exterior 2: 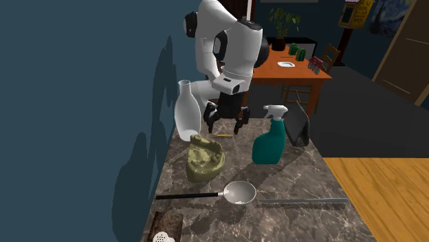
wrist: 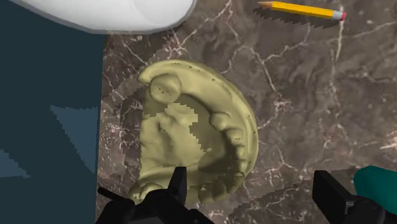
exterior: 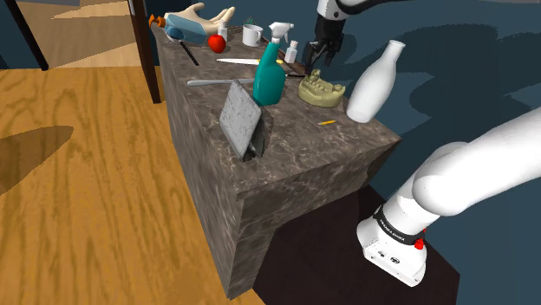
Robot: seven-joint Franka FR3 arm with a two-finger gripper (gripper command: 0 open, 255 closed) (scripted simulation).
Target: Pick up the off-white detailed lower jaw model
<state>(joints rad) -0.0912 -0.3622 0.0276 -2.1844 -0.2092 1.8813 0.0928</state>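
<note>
Plainly the hand point(wrist: 251, 181) hangs wide open over the worktop point(wrist: 305, 95), off-centre. One finger overlaps the yellowish jaw model point(wrist: 197, 140), the other stands over bare surface. The jaw model lies below, toward the wall point(wrist: 51, 127), its length crossing the fingers' line. Beyond lie a pencil point(wrist: 302, 9) and a white bottle point(wrist: 114, 13).

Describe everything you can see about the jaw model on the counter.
The jaw model is a pale yellowish-green horseshoe of lumpy teeth on a thick base, matte like plaster. It lies flat, teeth up, on the dark marbled counter, between the white bottle and the teal spray bottle. A pencil lies a little way off. The gripper hangs just above it, open, not holding it.
</note>
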